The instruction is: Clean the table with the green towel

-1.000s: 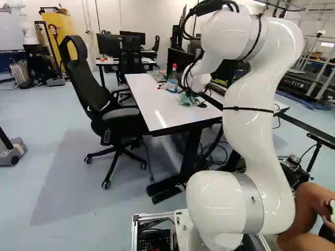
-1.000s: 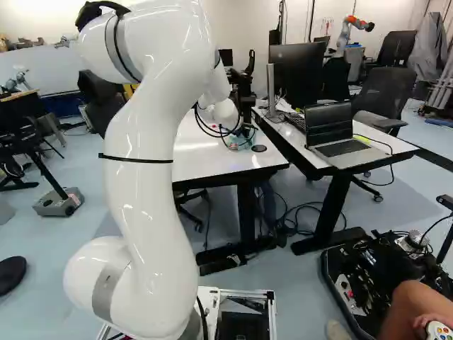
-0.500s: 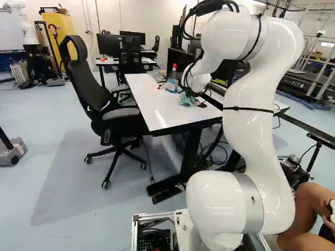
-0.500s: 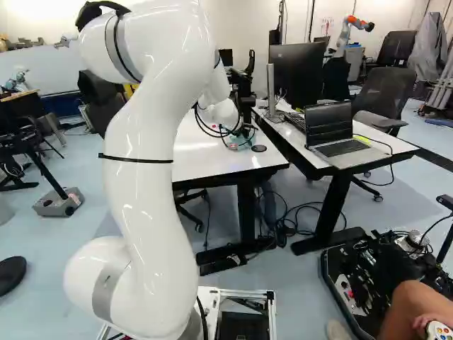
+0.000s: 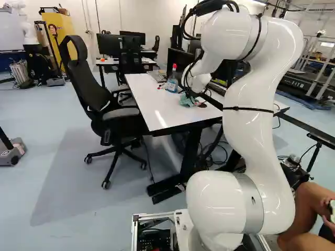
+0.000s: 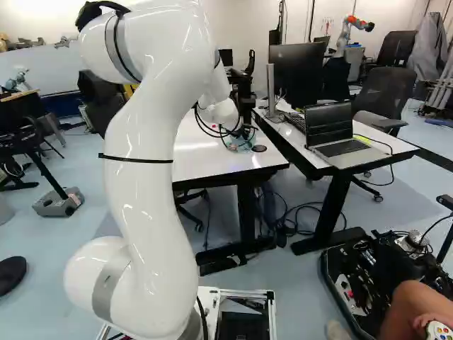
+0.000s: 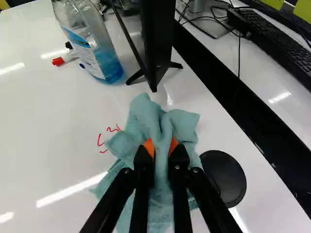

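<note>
In the left base view my gripper (image 5: 193,95) is low over the white table (image 5: 149,102), partly hidden by cables. The wrist view shows the gripper (image 7: 161,147) shut on the green towel (image 7: 183,123), a fold of it pinched between the orange pads. The bunched towel rests on the tabletop and spreads around and under the fingers. Small red pen marks (image 7: 108,138) are on the white surface just beside the towel.
Ahead of the gripper stand a spray bottle (image 7: 99,60) with blue liquid and a black stand (image 7: 156,43). A red-capped marker (image 7: 59,60) lies by the bottle. A black disc (image 7: 223,178) is beside the towel. An office chair (image 5: 112,112) is at the table's side.
My gripper and the towel in it have shifted slightly over the tabletop. The base has not moved, and the bottle stands where it was.
</note>
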Controlling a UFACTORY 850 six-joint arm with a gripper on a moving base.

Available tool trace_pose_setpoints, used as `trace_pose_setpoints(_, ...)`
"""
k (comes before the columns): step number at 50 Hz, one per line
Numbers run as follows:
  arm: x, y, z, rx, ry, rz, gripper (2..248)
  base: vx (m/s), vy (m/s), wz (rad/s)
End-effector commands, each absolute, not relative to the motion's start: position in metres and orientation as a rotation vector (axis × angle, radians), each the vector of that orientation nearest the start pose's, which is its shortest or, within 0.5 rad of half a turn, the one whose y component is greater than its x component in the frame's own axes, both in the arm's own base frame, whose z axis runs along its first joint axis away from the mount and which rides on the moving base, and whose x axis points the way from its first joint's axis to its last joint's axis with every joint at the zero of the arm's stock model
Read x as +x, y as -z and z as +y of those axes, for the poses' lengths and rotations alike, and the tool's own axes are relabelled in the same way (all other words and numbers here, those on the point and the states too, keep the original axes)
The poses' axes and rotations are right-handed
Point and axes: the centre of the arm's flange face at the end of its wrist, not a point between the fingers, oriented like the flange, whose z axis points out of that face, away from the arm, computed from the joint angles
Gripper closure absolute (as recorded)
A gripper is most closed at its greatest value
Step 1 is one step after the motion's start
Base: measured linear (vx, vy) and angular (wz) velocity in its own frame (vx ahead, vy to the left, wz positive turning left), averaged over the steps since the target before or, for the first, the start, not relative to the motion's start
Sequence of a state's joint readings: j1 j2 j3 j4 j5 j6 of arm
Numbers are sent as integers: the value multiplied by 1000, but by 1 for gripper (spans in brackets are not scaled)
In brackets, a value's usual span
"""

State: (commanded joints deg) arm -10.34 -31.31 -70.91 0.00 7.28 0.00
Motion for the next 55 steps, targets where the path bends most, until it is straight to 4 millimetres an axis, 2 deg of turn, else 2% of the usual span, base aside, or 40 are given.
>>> trace_pose_setpoints(55, 643, -401, -117, -2952, 1236, 267, 201, 0, 0, 0)
